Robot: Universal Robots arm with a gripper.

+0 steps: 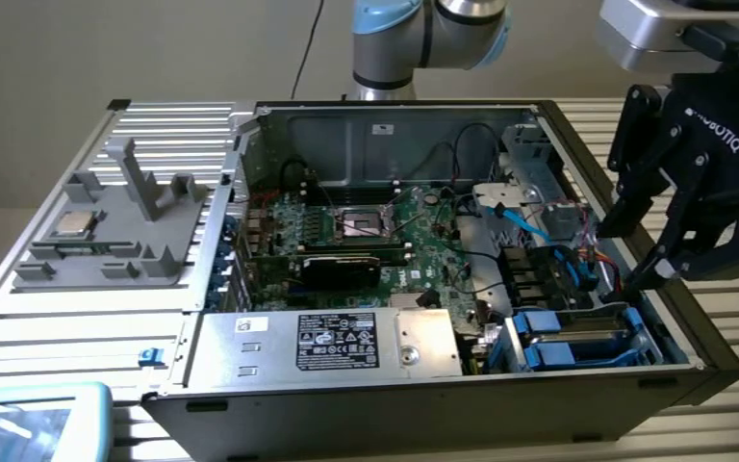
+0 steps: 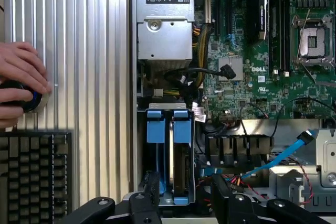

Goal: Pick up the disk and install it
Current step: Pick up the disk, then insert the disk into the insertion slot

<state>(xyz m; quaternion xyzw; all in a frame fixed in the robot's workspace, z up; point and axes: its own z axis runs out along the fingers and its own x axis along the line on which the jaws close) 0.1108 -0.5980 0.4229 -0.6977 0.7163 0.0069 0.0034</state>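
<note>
Claw (image 1: 633, 260): spread wide, holding nothing, poised over the drive corner of the computer case (image 1: 383, 120).
Disk (image 1: 575, 339): seated in the case's drive bay, blue frame showing, beside the power supply (image 1: 344, 342).
Case: open, lying on the table (image 1: 88, 318).
Hand (image 2: 21, 85): on the table outside the case, next to a keyboard (image 2: 34, 174).

Ribbed table (image 1: 88, 318) bears computer case (image 1: 408, 409), grey fixture (image 1: 126, 231), probably a keyboard (image 2: 31, 177).
</note>
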